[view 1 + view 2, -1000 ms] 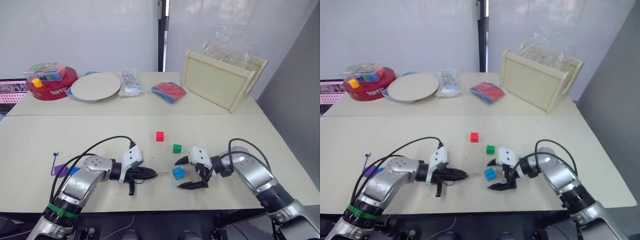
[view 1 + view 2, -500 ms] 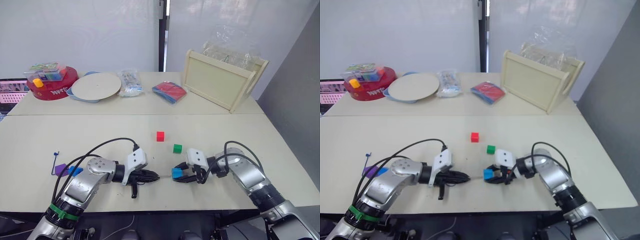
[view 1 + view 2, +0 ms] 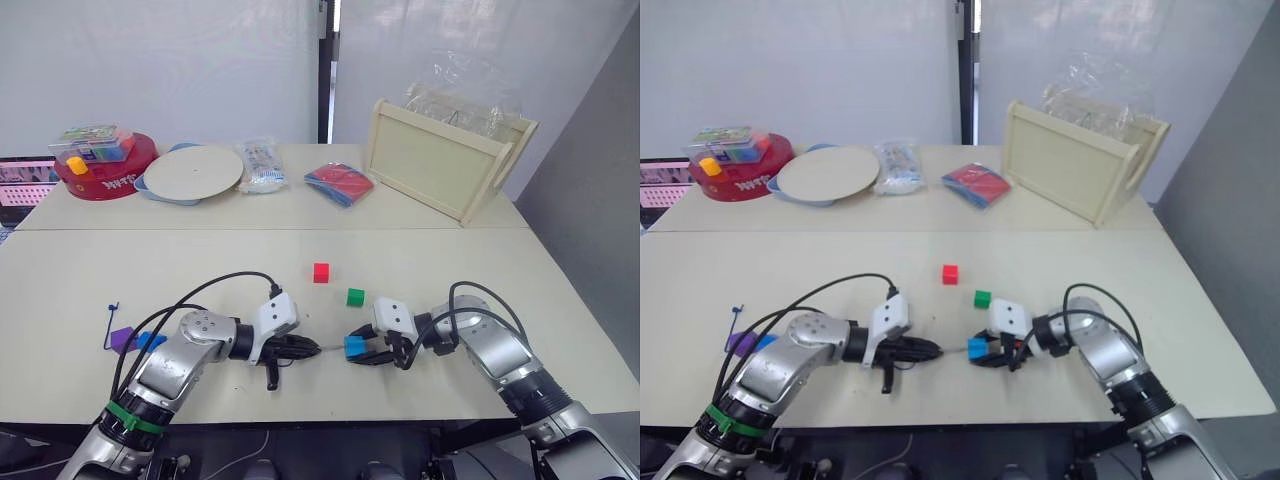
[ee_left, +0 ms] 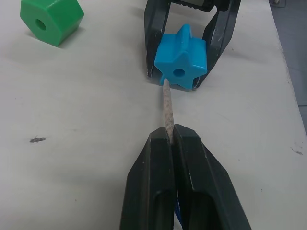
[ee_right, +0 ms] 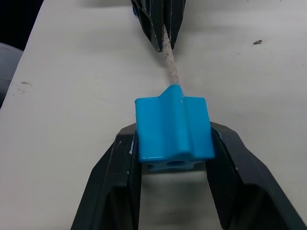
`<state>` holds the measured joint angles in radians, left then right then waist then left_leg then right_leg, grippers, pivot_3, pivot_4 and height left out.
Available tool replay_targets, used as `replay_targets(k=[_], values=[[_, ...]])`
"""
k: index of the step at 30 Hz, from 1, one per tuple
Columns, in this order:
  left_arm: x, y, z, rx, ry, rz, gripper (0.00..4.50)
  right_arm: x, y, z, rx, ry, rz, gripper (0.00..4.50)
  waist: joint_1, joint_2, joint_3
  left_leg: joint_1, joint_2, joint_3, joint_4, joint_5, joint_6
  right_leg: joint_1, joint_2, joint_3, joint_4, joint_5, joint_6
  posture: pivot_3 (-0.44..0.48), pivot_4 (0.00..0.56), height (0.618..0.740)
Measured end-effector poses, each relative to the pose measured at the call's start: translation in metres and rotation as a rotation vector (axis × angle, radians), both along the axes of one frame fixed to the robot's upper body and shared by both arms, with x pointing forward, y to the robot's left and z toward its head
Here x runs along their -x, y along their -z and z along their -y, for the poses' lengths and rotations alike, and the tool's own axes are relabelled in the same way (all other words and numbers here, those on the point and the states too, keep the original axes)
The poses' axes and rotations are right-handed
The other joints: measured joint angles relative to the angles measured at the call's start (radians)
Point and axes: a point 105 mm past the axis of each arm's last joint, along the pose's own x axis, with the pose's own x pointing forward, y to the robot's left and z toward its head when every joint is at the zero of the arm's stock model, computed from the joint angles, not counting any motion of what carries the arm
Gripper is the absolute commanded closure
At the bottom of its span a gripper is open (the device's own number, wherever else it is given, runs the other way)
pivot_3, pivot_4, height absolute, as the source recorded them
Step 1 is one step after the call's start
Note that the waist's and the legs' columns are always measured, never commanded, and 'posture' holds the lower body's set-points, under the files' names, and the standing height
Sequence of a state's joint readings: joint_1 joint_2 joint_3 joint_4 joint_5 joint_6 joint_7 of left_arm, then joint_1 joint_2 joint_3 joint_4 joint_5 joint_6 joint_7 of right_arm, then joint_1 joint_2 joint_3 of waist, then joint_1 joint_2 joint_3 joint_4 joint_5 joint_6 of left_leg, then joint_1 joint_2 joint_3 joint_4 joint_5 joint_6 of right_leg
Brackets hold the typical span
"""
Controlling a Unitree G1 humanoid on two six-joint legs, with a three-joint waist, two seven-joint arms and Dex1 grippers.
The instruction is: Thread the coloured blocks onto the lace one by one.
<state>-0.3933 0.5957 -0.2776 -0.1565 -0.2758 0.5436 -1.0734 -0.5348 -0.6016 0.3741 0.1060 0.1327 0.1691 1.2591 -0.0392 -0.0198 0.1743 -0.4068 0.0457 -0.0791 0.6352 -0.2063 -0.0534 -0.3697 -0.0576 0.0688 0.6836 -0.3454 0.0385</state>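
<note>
You're pinching the lace's stiff tip (image 4: 168, 108) in your left claw (image 4: 173, 140) while your right claw (image 5: 172, 148) is clamping the blue star block (image 5: 172, 127) hole-forward, so it's lining up.

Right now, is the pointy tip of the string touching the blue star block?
Touching. In the left wrist view the lace's pale tip meets the blue star block to the left of and slightly below its hole, with no gap between them.

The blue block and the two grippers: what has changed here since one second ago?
The right gripper, open around the blue block a second ago, has shut on it. The left gripper, shut on the lace tip, has moved toward the right gripper, so the tip now sits to the left of and slightly below the block's hole in the left wrist view. The green block and the red block stayed where they were.
</note>
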Motion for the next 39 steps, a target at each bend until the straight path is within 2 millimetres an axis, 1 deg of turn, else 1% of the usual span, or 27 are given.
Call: replay_targets(k=[5,22,30,34,39], values=[[-0.0004,-0.0012,0.0031,0.009,0.003,0.0,4.5,-0.0004,-0.0008,0.0016,0.011,0.002,0.009,3.15,0.001,0.0,0.0,0.0,0.0,0.0,0.0,0.0,0.0,0.0,0.0,0.0,0.0,0.0,0.0,0.0,0.15,0.74],[0.0044,-0.0022,0.0038,0.002,0.027,-0.02,4.5,-0.0004,-0.0012,0.0014,0.023,0.0,0.022,3.15,0.001,0.0,0.0,0.0,0.0,0.0,0.0,0.0,0.0,0.0,0.0,0.0,0.0,0.0,0.0,0.0,0.15,0.74],[0.0048,-0.0082,0.005,0.046,0.027,-0.031,4.5,-0.0002,-0.0006,0.0014,0.031,-0.004,0.023,3.15,0.001,0.0,0.0,0.0,0.0,0.0,0.0,0.0,0.0,0.0,0.0,0.0,0.0,0.0,0.0,0.0,0.15,0.74],[0.0059,-0.0079,0.0006,0.036,0.031,-0.036,4.5,0.0004,-0.0002,0.0005,0.031,-0.008,0.023,3.15,0.0,0.0,0.0,0.0,0.0,0.0,0.0,0.0,0.0,0.0,0.0,0.0,0.0,0.0,0.0,0.0,0.15,0.74],[0.0062,-0.0081,0.0005,0.038,0.032,-0.037,4.5,0.0004,-0.0002,0.0009,0.033,-0.008,0.023,3.15,0.0,0.0,0.0,0.0,0.0,0.0,0.0,0.0,0.0,0.0,0.0,0.0,0.0,0.0,0.0,0.0,0.15,0.74]])
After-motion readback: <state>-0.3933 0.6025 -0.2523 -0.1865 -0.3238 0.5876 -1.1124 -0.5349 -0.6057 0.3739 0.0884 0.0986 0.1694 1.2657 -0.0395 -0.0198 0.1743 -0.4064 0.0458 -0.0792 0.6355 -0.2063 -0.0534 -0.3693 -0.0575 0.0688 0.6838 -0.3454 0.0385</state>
